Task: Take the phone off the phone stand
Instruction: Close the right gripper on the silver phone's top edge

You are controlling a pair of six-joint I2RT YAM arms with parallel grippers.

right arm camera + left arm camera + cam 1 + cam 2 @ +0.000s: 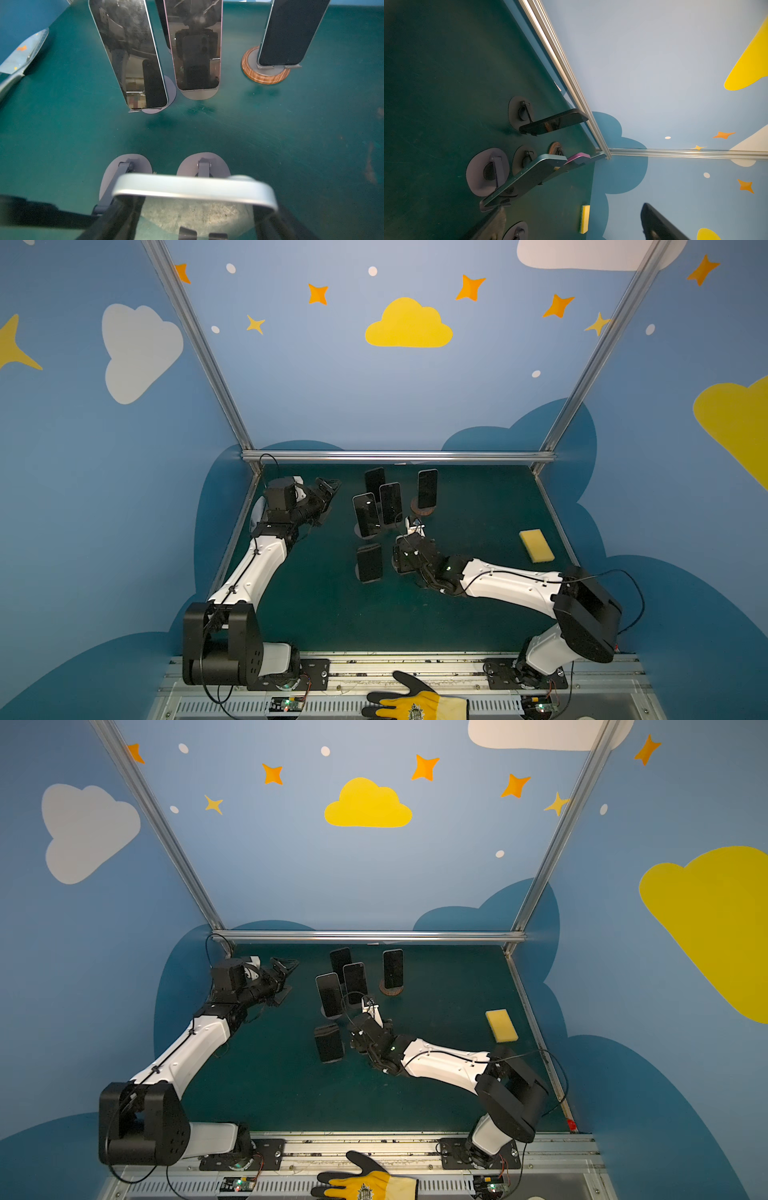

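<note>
1. A dark green table [478, 614] carries several dark-screened phones propped on stands, most of them clustered toward the back.
2. The right end effector [196, 204] reaches into the middle of the table. Its fingers [124, 216] sit on either side of a silver-edged phone [193, 186].
3. That phone stands just in front of its grey phone stand [203, 163], whose hinged arm rises behind it.
4. I cannot tell whether the fingers press the phone's sides or only flank them.
5. The left end effector [332, 498] hangs released and empty near the back left, close to the phones.
6. A yellow sponge [536, 545] lies to the right.
</note>
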